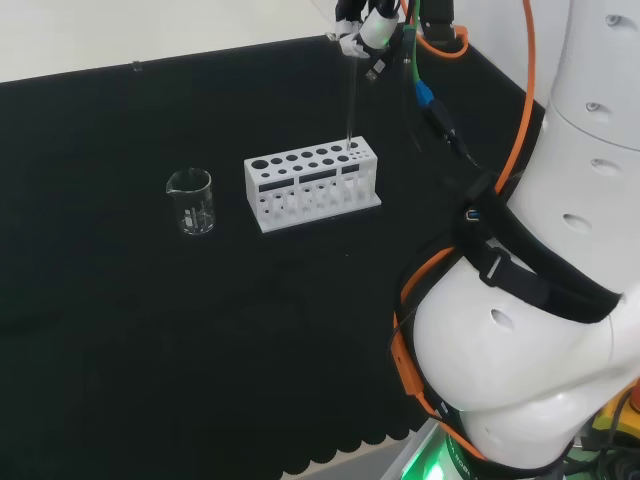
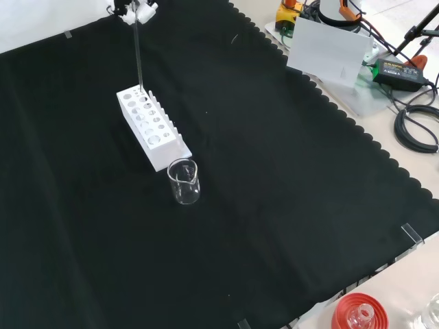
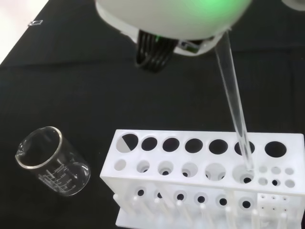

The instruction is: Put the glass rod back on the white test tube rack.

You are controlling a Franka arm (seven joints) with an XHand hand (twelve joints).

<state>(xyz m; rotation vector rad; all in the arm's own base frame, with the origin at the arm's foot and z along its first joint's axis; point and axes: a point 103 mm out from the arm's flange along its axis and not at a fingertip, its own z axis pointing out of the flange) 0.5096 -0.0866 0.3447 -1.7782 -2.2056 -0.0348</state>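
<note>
Empty beaker (image 2: 183, 182) beside rack (image 2: 152, 128); hand (image 1: 358, 30) pinches rod (image 1: 349, 100) entering a hole.

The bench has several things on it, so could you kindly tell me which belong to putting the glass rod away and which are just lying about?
Part of the job:
- glass rod, upright, lower end at a hole of the rack
- white test tube rack
- hand, holding the rod's top

Lying about:
- empty glass beaker beside the rack
- red ribbed stand at the cloth's edge
</note>
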